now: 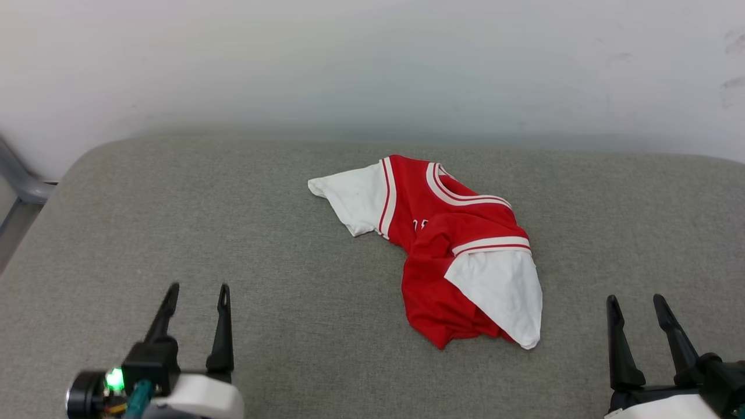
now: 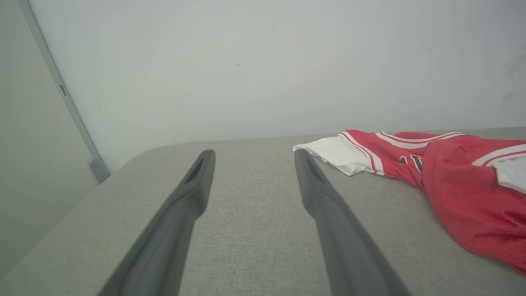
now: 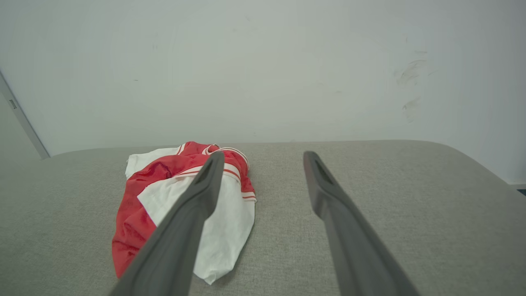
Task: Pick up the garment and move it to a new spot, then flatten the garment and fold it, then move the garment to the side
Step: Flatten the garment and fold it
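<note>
Starting with head view: your jersey T-shirt [image 1: 448, 250] lies crumpled on the grey upholstered pad [image 1: 233, 233], a bit right of centre, with the collar trim toward the wall [image 1: 372, 58]. One white sleeve sticks out on the far-left side. The other is folded over the red body on the near-right side. A scrap of the black lettering shows mid-chest.

Left gripper [image 1: 198, 289] is at lower left, fingers spread, nothing between them. The shirt is ahead and to its right, well apart. Right gripper [image 1: 635, 299] is at lower right, likewise spread and empty. The shirt's near hem is ahead and to its left, near but not touching.

Left wrist view: left gripper [image 2: 253, 153] has its jaws wide over bare pad. The jersey T-shirt [image 2: 452, 181] sits off to the right of the right-hand finger. The outstretched sleeve tip looks just beside that fingertip, but you can't judge the depth from here.

Right wrist view: right gripper [image 3: 264, 154] is released, with bare pad between the fingers. The jersey T-shirt [image 3: 135, 205] lies left of the gap, folded white sleeve on top. The left-hand finger crosses it in frame, though head view shows clearance there.
</note>
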You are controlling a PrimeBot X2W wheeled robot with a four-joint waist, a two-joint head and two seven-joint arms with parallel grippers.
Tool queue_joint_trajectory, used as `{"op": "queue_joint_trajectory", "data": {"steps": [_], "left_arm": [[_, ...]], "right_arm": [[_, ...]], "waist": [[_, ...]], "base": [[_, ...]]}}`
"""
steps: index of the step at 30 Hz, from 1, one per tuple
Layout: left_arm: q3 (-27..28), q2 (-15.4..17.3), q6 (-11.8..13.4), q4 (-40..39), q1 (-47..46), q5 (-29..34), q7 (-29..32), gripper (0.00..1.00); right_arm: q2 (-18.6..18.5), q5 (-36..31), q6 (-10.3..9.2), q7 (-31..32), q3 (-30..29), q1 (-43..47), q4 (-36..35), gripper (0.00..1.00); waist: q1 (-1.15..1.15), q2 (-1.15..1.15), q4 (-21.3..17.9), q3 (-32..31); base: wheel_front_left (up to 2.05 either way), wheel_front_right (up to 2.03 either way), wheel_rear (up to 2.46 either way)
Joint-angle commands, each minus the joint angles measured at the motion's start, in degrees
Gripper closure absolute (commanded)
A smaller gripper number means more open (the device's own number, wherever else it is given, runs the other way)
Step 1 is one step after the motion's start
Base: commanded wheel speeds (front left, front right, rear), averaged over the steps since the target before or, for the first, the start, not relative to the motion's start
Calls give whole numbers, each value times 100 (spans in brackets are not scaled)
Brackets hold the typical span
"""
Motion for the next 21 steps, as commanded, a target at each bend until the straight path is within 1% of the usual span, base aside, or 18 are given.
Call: {"op": "queue_joint_trajectory", "data": {"steps": [1, 4, 9, 12, 14, 18, 21], "left_arm": [[33, 108, -84, 17, -248, 75, -15, 0], [54, 231, -268, 106, -703, 63, -15, 0], [86, 538, -565, 351, -1741, 10, -15, 0], [97, 705, -698, 607, -2439, -157, -14, 0], [29, 877, -770, 787, -2918, -217, 14, 0], [-253, 1246, -848, 1134, -3833, -318, 370, 0], [-592, 1477, -871, 1318, -4482, -479, 736, 0]], "right_arm": [[12, -17, -4, -12, 12, -55, -21, 0], [12, -62, -4, -12, 23, -146, -73, 0], [12, -114, -4, -12, 56, -344, -167, 0], [12, -113, -4, -12, 59, -482, -220, 0], [12, -116, -4, -12, 80, -566, -257, 0], [13, -97, -4, -12, 84, -741, -346, 0], [13, -59, -4, -12, 78, -876, -408, 0]], "waist": [[0, 0, -39, 47], [0, 0, -112, 182], [0, 0, -296, 544], [0, 0, -427, 802], [0, 0, -517, 978], [0, 0, -685, 1344], [0, 0, -798, 1626]], "base": [[0, 0, 0], [0, 0, 0], [0, 0, 0], [0, 0, 0], [0, 0, 0], [0, 0, 0], [0, 0, 0]]}}
